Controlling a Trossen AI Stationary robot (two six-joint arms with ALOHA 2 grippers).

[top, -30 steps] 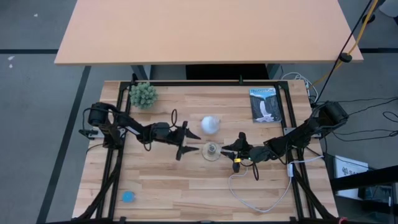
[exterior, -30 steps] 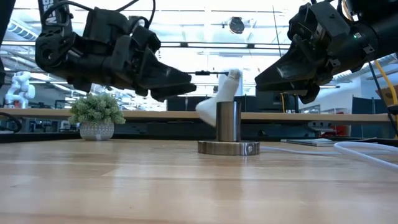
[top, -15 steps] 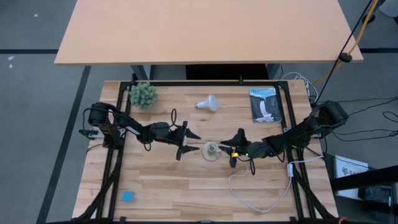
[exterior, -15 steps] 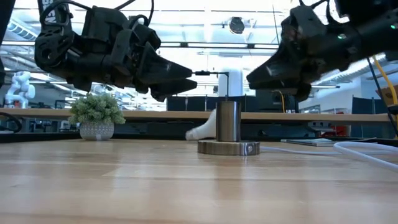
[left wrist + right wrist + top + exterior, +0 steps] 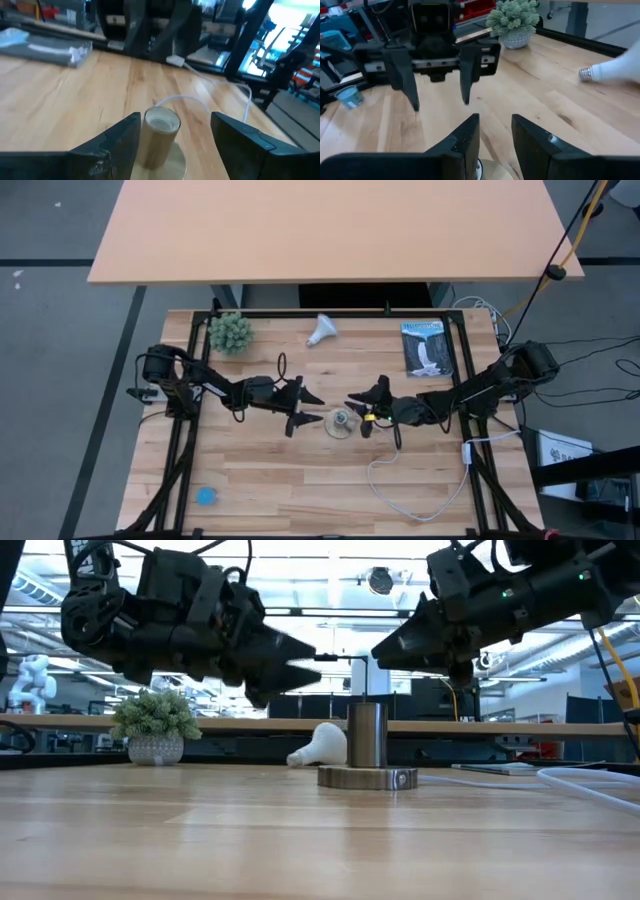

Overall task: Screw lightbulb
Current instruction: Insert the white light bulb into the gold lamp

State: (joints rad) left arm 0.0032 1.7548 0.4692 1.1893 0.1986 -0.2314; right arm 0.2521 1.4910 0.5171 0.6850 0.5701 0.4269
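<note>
The white lightbulb (image 5: 320, 330) lies on its side near the table's far edge, untouched; it also shows in the low view (image 5: 320, 745) and the right wrist view (image 5: 615, 70). The silvery socket (image 5: 341, 423) stands upright on its round base at mid-table. My left gripper (image 5: 315, 409) hangs open just left of the socket, its fingers framing it (image 5: 159, 135) from a short way off. My right gripper (image 5: 358, 405) hovers over the socket's right side, above its top (image 5: 367, 720), its fingers a little apart with nothing between them (image 5: 495, 130).
A potted plant (image 5: 230, 332) stands at the far left and a booklet (image 5: 428, 348) lies at the far right. The socket's white cord (image 5: 410, 490) loops over the near right of the table. A small blue cup (image 5: 205, 496) sits near the left front corner.
The lightbulb has gone from beside the socket across the table toward the far edge and now lies on its side there. My right gripper has swung toward the table's left, rising a little, to above the socket. My left gripper has rolled slightly in place.
</note>
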